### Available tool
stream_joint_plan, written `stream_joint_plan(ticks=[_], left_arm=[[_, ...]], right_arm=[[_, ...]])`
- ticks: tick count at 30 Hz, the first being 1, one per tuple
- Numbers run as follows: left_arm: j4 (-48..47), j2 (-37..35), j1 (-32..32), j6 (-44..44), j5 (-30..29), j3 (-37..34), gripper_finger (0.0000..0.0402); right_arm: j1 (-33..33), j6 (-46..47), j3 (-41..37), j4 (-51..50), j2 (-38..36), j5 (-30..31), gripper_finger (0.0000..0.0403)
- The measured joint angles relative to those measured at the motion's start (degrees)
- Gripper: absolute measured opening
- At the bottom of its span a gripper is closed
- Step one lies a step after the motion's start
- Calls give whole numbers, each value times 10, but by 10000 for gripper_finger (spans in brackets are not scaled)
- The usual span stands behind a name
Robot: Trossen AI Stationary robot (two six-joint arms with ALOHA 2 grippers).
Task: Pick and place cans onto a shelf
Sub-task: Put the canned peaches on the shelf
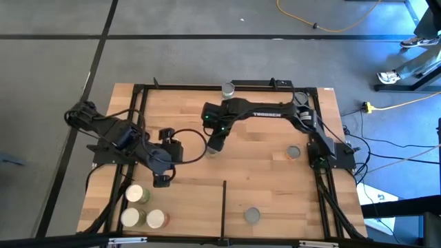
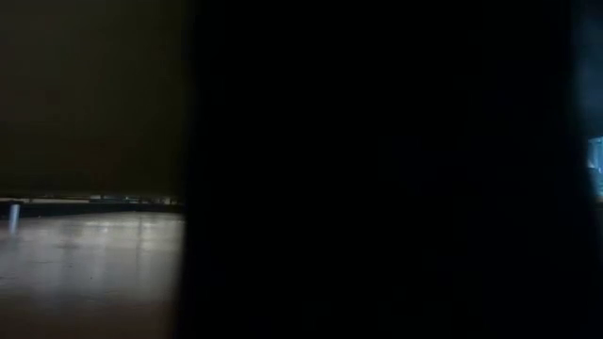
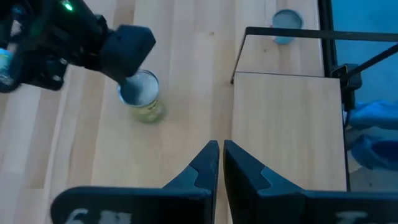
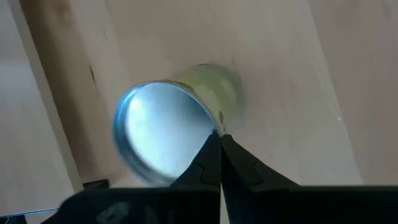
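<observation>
Cans are sitting scattered over the pale wood surface (image 1: 186,186), none stacked and none inside anything else. 3 are clustering at the near left corner: a white-topped can (image 1: 134,194), a second pale-topped can (image 1: 129,218) nearer the edge, and a reddish-sided can (image 1: 156,218) just beside that one. A grey-topped can (image 1: 252,215) is standing near the near edge, right of the thin black divider strip (image 1: 224,207). Another grey-topped can (image 1: 294,151) is resting well to the right, close to the right arm's base. 1 more can (image 1: 228,88) is sitting at the far edge against the black frame rail (image 1: 207,87).

An olive-sided can (image 4: 165,127) with a shiny silver top is standing at mid surface, right under the right claw (image 4: 219,149). That claw's 2 fingers are pressed together with nothing between them, their tips hanging at the can's rim; whether they are touching it cannot be told. The right arm is reaching from its base on the right, leftward across the far half, with its wrist bending down toward the can.

The left claw (image 3: 221,155) is hovering over the left half of the surface, fingers together and gripping nothing, pointing toward the raised shelf board (image 3: 286,124). The left arm is folded and raised, coming in from the left edge.

The low view is blocked almost wholly by something dark.
</observation>
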Motion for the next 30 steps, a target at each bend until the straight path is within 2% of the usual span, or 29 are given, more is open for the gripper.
stream_joint_plan(ticks=[6,13,20,30], left_arm=[[0,-7,-1,0,4,0,16],[-2,-7,-2,0,14,0,16],[-16,-7,-2,0,15,0,16],[-27,-7,-2,5,15,0,16]], right_arm=[[0,-13,2,6,11,-4,2],[0,2,2,28,13,-2,31],[0,3,5,25,13,-11,38],[1,17,98,-30,14,-14,39]])
